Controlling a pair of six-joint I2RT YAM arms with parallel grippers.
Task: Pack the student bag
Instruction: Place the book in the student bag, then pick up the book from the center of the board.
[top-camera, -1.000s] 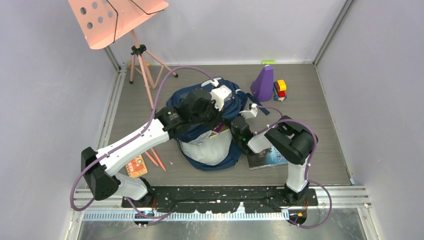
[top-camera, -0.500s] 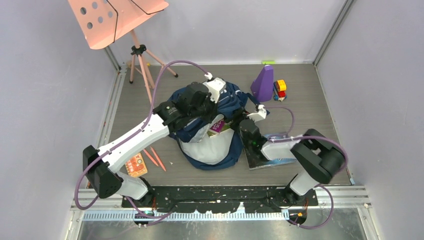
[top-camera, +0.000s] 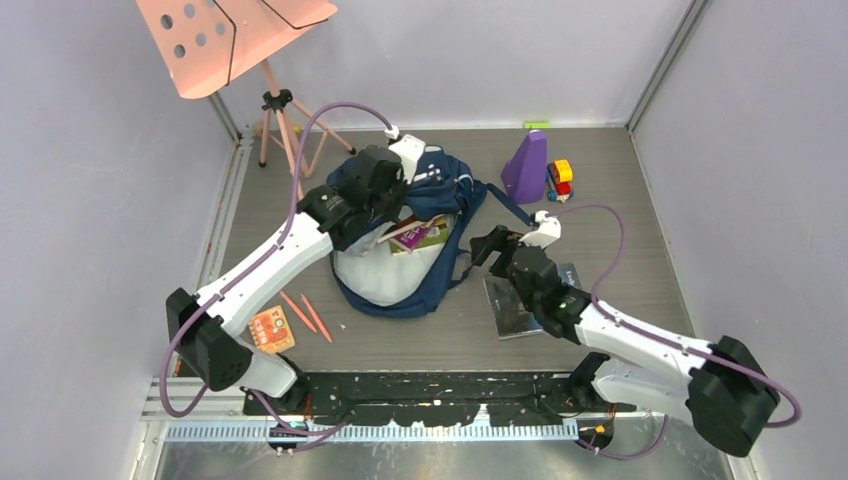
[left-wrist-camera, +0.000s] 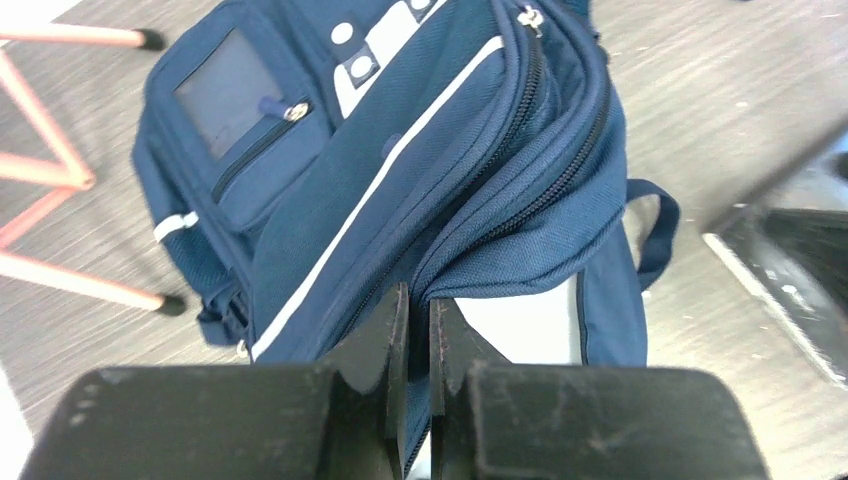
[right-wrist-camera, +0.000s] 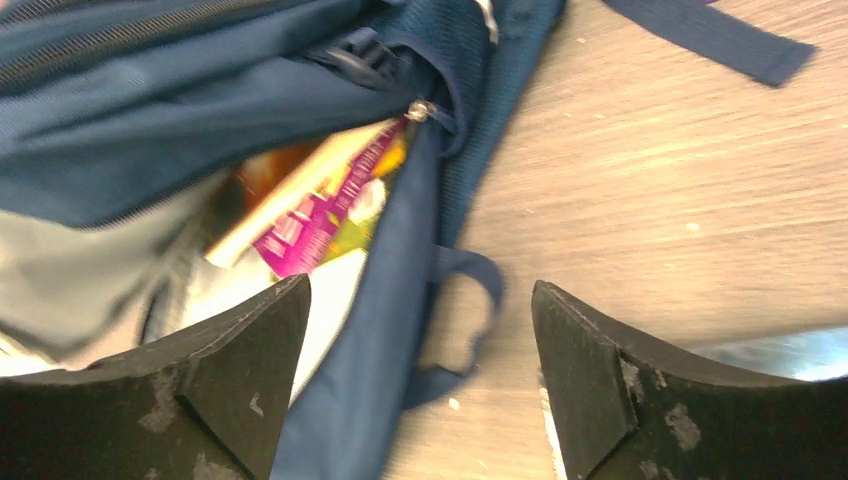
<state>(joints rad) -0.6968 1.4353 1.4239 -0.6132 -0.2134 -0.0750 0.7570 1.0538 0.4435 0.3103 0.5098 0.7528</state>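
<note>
The student bag (top-camera: 420, 285), navy with white stripes, lies open in the middle of the floor and shows its pale grey lining. A magenta book (top-camera: 422, 236) sits in its mouth. My left gripper (top-camera: 388, 205) is shut on the edge of the bag's opening, and the wrist view shows the fabric pinched in my left gripper (left-wrist-camera: 418, 300). The bag's front pocket (left-wrist-camera: 250, 130) faces that camera. My right gripper (top-camera: 488, 246) is open, just right of the bag. In its own view my right gripper (right-wrist-camera: 420, 340) stands wide over a strap loop (right-wrist-camera: 470, 300) and floor, beside the magenta book (right-wrist-camera: 320, 215).
A dark book (top-camera: 512, 312) lies on the floor under my right arm. Two orange pencils (top-camera: 308, 315) and an orange card (top-camera: 272, 331) lie at front left. A purple object (top-camera: 526, 166) and small toy (top-camera: 561, 179) stand back right. A pink music stand (top-camera: 285, 130) stands back left.
My right gripper opened and drew back to the right out of the bag's mouth. My left gripper pulled the bag's edge back and left, and the bag shifted left with it.
</note>
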